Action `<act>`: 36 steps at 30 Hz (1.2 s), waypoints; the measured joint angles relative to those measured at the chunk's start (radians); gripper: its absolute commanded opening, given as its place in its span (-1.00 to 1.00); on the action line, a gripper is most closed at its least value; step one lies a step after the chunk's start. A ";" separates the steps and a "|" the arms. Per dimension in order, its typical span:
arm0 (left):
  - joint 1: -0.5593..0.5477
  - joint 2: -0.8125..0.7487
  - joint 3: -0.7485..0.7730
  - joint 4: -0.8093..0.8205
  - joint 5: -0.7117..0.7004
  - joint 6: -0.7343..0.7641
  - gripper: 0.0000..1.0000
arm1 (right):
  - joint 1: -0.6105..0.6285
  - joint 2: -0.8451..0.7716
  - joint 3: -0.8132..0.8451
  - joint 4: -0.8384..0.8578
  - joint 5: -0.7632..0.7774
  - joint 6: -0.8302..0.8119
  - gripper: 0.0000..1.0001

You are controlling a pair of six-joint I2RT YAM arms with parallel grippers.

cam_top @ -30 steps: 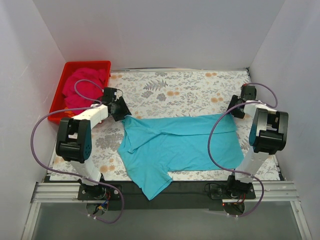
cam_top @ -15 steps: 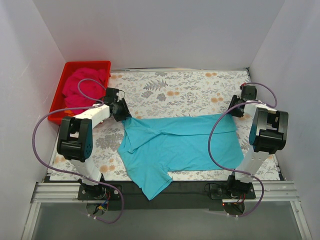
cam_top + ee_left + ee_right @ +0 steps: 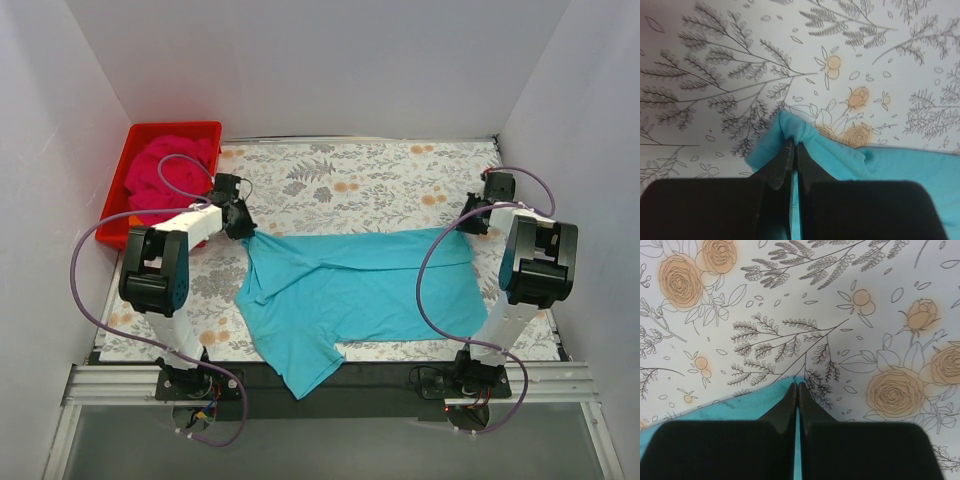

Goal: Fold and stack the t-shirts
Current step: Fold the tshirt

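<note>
The turquoise-blue t-shirt (image 3: 360, 290) lies spread across the flowered table, one sleeve hanging over the near edge. My left gripper (image 3: 246, 228) is shut on its far left corner, and the cloth bunches at the fingertips in the left wrist view (image 3: 795, 131). My right gripper (image 3: 468, 222) is shut on the far right corner, whose hem edge shows in the right wrist view (image 3: 755, 402). The magenta-pink t-shirt (image 3: 160, 175) lies crumpled in the red tray (image 3: 128, 148) at the far left.
White walls close in the table on the left, back and right. The flowered table cover (image 3: 380, 175) stretches beyond the blue shirt. A black rail (image 3: 400, 375) runs along the near edge by the arm bases.
My left gripper has come down a little and closed on the shirt's corner. The right arm has stayed almost still.
</note>
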 measured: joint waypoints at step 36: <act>0.081 -0.030 -0.061 0.246 0.101 -0.220 -0.07 | -0.084 0.018 0.029 -0.009 -0.029 0.051 -0.97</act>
